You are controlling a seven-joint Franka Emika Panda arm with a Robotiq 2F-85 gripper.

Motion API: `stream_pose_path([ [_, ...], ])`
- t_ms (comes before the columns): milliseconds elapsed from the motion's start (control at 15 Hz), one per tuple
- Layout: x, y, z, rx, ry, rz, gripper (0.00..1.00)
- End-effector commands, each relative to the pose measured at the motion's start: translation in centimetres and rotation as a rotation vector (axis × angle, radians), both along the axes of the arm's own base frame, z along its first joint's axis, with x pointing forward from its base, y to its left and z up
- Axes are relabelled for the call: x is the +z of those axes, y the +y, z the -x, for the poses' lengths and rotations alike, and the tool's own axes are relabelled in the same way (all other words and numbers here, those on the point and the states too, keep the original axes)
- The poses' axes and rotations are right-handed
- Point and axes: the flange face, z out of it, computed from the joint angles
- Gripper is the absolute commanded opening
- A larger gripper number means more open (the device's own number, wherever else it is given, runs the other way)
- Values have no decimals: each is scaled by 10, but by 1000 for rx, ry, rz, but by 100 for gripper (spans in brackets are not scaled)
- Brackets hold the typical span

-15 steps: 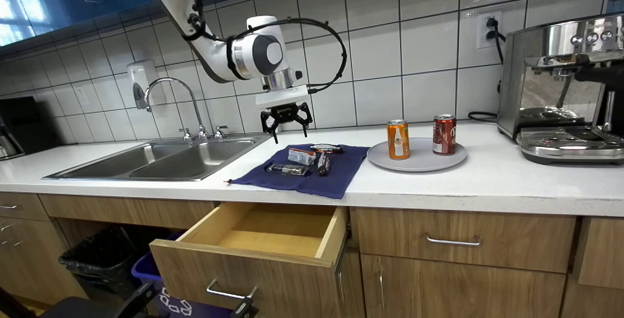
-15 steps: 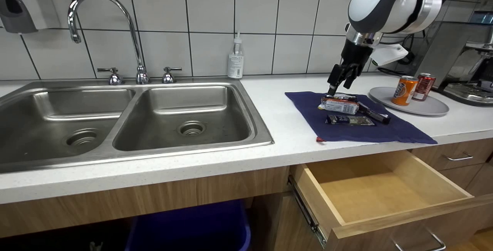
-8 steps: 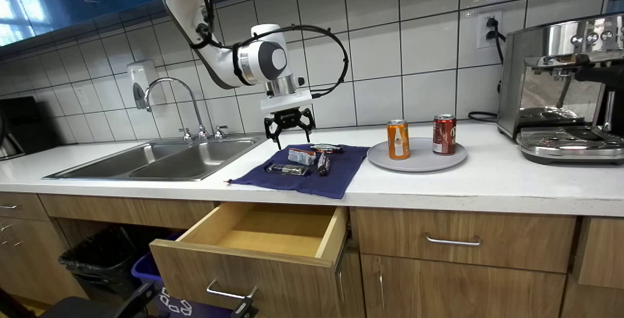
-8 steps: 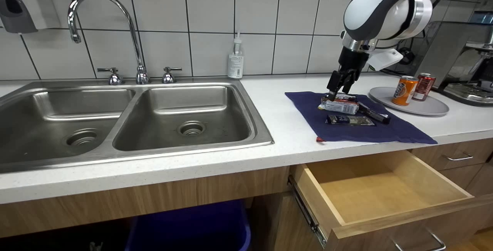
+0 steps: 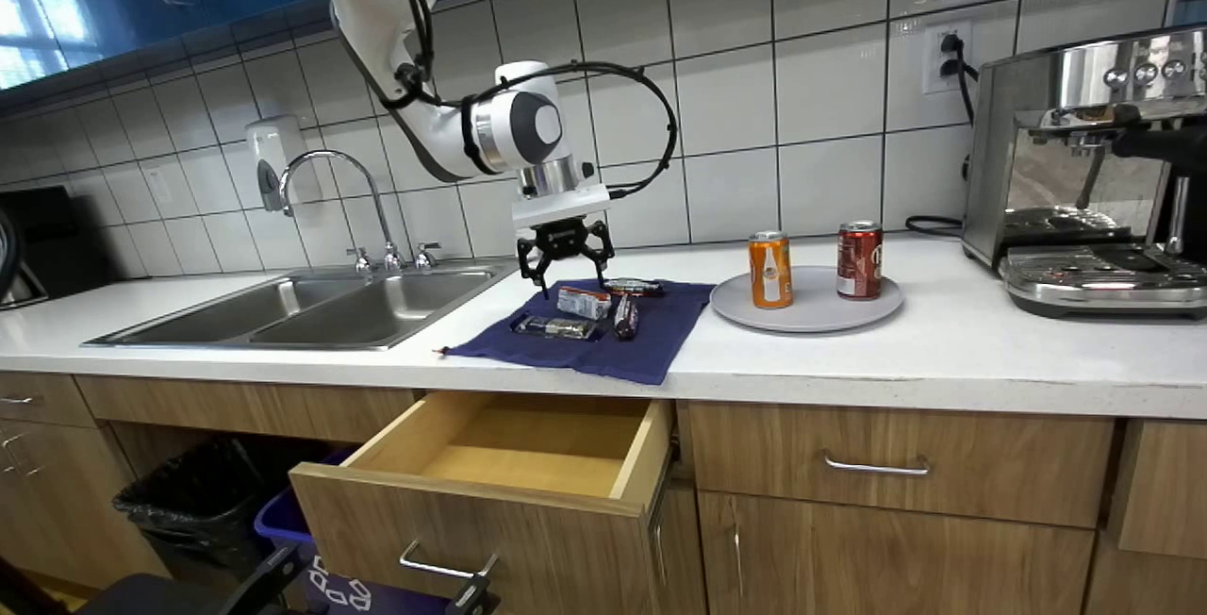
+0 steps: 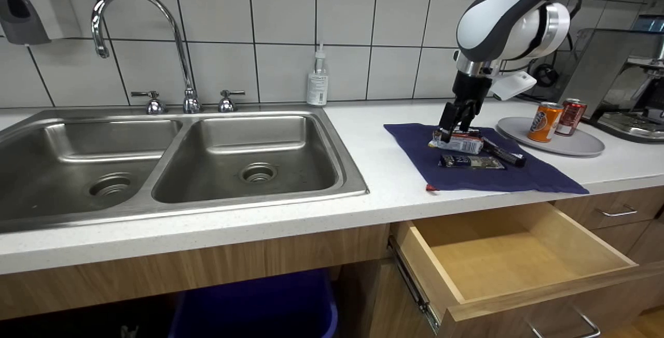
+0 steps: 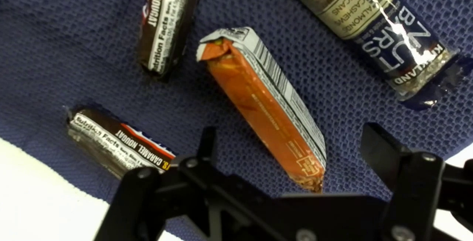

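1. The pincer points down over the navy cloth, its fingers spread wide apart.
2. In the wrist view an orange-and-white bar shows slantwise between those fingers; whether they touch it, I cannot tell.
3. That bar sits on the cloth amid three other wrapped bars — a nut bar on its near side, one brown bar to its right and a second brown bar on its far right.
4. Both brown bars show the word nougat; the nut bar lists almonds, cashews and pecans.
5. Just right of the cloth, a grey plate carries an orange can on its left and a red can on its right, both upright.
6. Cloth and plate rest on a white bench, with a steel espresso machine standing at the right.
7. To the left is a double sink with a curved tap — a pump bottle stands near its far right corner.
8. Below the bench's near edge, a wooden drawer is pulled out.
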Motion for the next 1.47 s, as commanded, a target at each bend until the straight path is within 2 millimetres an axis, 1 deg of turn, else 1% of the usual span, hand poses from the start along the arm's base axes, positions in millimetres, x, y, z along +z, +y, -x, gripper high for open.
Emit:
stream_pose_path([
  [0, 0, -6, -12, 25, 29, 13, 100],
  [467, -7, -9, -19, 19, 49, 18, 100],
  [533, -7, -9, -19, 19, 49, 19, 88],
  [600, -8, -9, -20, 19, 49, 18, 72],
  [667, -8, -9, -21, 20, 48, 19, 66],
  [733, -8, -9, -22, 20, 48, 20, 56],
  [1133, -9, -8, -22, 30, 46, 34, 11],
  [1200, -8, -8, -23, 32, 46, 36, 4],
  [1400, -4, -7, -22, 39, 35, 39, 7],
])
